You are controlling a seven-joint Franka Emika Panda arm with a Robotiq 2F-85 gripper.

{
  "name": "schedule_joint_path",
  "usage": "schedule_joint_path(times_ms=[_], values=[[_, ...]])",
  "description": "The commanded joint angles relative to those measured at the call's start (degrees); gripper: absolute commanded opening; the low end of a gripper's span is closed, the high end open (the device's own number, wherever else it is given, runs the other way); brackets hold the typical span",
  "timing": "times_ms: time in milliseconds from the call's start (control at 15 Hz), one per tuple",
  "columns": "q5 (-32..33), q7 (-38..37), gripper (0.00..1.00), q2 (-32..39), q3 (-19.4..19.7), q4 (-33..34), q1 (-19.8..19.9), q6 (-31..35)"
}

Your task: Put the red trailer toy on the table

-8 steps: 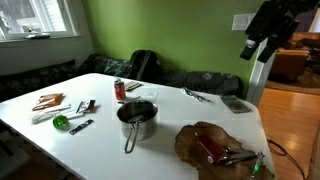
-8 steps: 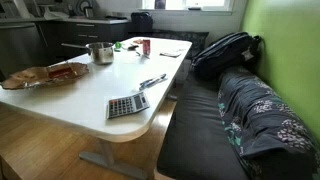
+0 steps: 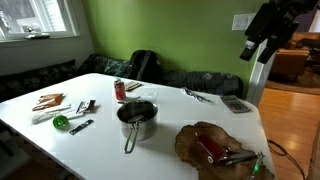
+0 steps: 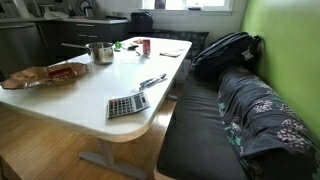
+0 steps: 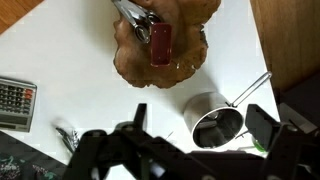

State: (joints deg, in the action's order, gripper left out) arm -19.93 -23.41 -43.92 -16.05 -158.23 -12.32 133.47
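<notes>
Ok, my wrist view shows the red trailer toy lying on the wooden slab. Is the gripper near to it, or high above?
Observer: High above. In an exterior view the gripper hangs well over table level, far apart from the red trailer toy.
Operator: Does anything stand past the pot, where I cannot see?
Observer: Yes, an upright red-and-white can stands on the table beyond the steel pot.
Operator: And beside the table?
Observer: A dark backpack lies on the bench there.
</notes>
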Motion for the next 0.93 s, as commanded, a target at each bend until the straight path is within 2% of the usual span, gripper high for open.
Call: schedule_joint_path(times_ms=[0,133,467,667,800,867], values=[[0.2,-0.1,1.00,0.0,0.2,0.1,-0.1,-0.2],[2.0,-1.7,1.00,1.5,-1.0,0.2,2.5,2.2],[4.3,-0.7,1.00,10.1,0.1,0.1,7.5,11.8],[2.7,1.1,1.00,17.4,2.0,0.0,6.3,16.7],[0.4,2.6,1.00,21.5,3.8,0.0,3.9,16.5],[3.2,0.3,1.00,17.1,2.8,0.0,5.7,14.8]])
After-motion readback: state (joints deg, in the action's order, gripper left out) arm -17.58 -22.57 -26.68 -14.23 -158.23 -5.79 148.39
